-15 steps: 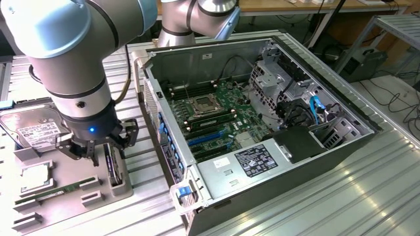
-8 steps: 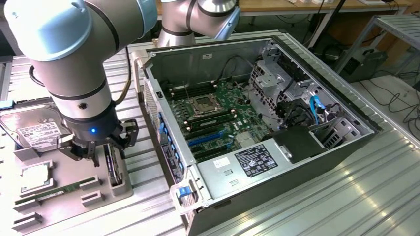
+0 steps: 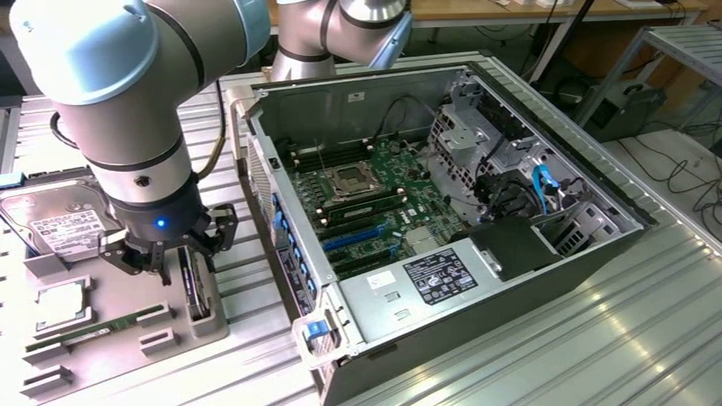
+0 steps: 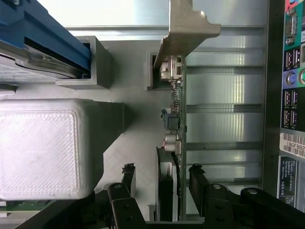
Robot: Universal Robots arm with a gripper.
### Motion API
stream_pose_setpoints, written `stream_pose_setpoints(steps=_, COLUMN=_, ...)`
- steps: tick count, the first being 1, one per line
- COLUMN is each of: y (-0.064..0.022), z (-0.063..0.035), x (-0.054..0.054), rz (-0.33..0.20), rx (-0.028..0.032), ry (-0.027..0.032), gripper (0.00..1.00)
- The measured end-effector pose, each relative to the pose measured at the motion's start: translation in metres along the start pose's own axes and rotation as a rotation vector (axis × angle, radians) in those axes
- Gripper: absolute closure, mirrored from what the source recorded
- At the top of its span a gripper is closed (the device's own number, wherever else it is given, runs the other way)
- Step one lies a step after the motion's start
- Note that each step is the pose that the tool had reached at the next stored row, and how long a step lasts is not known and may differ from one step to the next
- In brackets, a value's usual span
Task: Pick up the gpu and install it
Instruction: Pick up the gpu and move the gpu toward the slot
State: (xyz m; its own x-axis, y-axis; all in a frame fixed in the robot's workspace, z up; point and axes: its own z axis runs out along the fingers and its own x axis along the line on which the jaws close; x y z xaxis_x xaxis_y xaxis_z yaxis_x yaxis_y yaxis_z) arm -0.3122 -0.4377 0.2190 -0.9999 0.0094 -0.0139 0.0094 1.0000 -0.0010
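On the exterior view's left, the grey tray [image 3: 124, 359] is lying on the bench [image 3: 587, 338]. It is carrying the hard drive [image 3: 57, 224] at its far side, then a processor [image 3: 62, 309] and the memory stick [image 3: 84, 331]. The arm is hiding part of the tray from me.

The tool [image 3: 181, 266] is hanging over the tray's side nearest the computer case [image 3: 338, 101]. It is released: in the wrist view its fingers [image 4: 127, 174] are standing on both sides of the gpu [image 4: 172, 119], with a gap on each side.

The gpu is standing on its edge in a tray slot, with its silver bracket [image 4: 188, 28] at one end. I am seeing its fan only as a dark rim. Only a narrow strip of bench is lying between the tray and the case.

To the right, the case is lying open and is showing the motherboard [image 3: 361, 199]. Its near corner is cut off.
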Motion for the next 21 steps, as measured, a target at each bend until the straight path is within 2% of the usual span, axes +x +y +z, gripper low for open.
stream_pose_setpoints(steps=2, y=0.0, z=0.0002, x=0.0, rz=0.0, rx=0.0, ry=0.0, gripper=0.44)
stream_pose_setpoints(steps=3, y=0.0, z=0.0003, x=0.0, rz=0.0, rx=0.0, ry=-0.0001, gripper=0.51)
stream_pose_setpoints(steps=10, y=0.0, z=0.001, x=-0.0009, rz=0.001, rx=-0.0001, ry=-0.0001, gripper=0.53)
stream_pose_setpoints(steps=11, y=0.0, z=0.0011, x=-0.001, rz=0.001, rx=0.0, ry=-0.0001, gripper=0.59)
stream_pose_setpoints(steps=12, y=0.0, z=0.0012, x=-0.0011, rz=0.001, rx=-0.0001, ry=-0.0001, gripper=0.59)
stream_pose_setpoints(steps=13, y=0.0, z=0.0013, x=-0.0013, rz=0.001, rx=0.0, ry=-0.0001, gripper=0.66)
stream_pose_setpoints(steps=17, y=0.0, z=0.0018, x=-0.0021, rz=0.002, rx=0.0, ry=-0.0001, gripper=0.66)
stream_pose_setpoints(steps=21, y=0.0001, z=0.0021, x=-0.0027, rz=0.002, rx=0.0001, ry=0.0, gripper=0.72)
